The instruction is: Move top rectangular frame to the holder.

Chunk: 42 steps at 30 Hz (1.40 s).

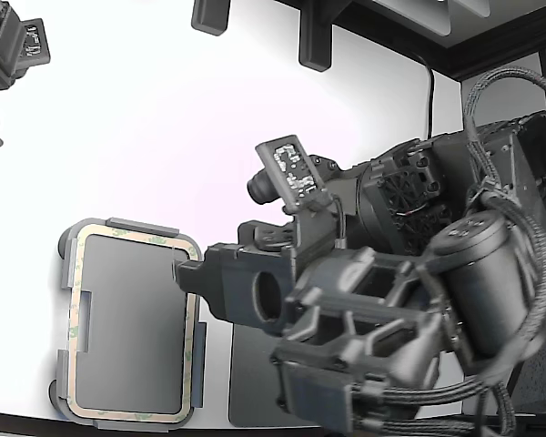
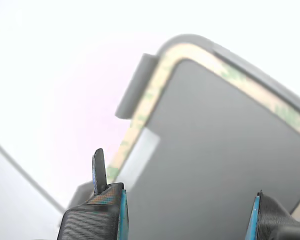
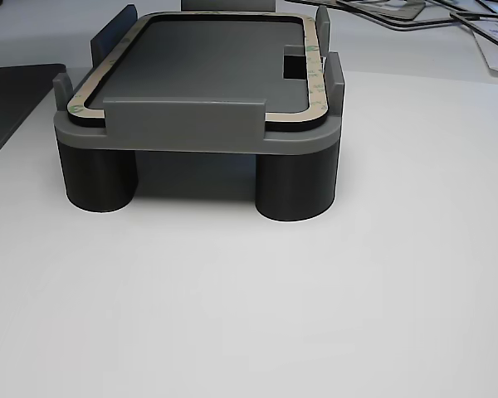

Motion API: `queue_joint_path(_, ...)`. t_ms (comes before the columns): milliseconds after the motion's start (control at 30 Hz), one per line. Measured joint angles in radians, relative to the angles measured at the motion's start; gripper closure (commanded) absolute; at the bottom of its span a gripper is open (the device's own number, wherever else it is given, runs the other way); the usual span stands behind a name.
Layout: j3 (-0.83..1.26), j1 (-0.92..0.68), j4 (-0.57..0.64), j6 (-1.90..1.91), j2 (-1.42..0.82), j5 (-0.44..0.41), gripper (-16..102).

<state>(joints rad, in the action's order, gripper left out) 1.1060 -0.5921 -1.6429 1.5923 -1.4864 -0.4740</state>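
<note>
Frame [image 1: 135, 238] sits seated inside holder [image 1: 65, 273] tabs, which locate it; my claw [image 2: 177, 210] wide open, empty, just beside holder.

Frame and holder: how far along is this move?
Placement looks done: the frame lies flat inside the holder, seated between its raised tabs. Nothing is in hand; the gripper has its jaws apart and empty over the holder's edge. What seems left is pulling the arm clear.

Harsh overexposed glare on white table [image 1: 164, 118]; blurry wrist view.
</note>
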Motion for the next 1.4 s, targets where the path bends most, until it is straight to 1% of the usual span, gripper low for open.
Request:
queue_joint_path(67, 0.023, 0.0, 0.021, -0.137, -0.06, -0.029, -14)
queue_joint_path(233, 0.201, 0.028, 0.14, -0.497, -0.268, -0.13, -14)
queue_joint_path(300, 0.293, 0.072, 0.181, -0.635, -0.373, -0.135, -14)
queue_joint_path(433, 0.503, 0.178, 0.264, -0.893, -0.601, -0.064, -14)
queue_joint_path(633, 0.91, 0.313, 0.46, -1.203, -0.983, 0.017, -14)
queue_joint_path(800, 1.239, 0.39, 0.614, -1.358, -1.275, 0.083, -14)
queue_joint_path(867, 1.348, 0.396, 0.646, -1.387, -1.367, 0.091, -14)
queue_joint_path(933, 1.434, 0.416, 0.643, -1.382, -1.424, 0.107, -14)
queue_joint_path(1033, 1.502, 0.451, 0.623, -1.396, -1.445, 0.158, -13)
queue_joint_path(1133, 1.548, 0.514, 0.663, -1.442, -1.445, 0.249, -14)
queue_joint_path(1200, 1.554, 0.535, 0.664, -1.459, -1.445, 0.296, -14)
queue_joint_path(1400, 1.554, 0.535, 0.664, -1.459, -1.445, 0.305, -14)
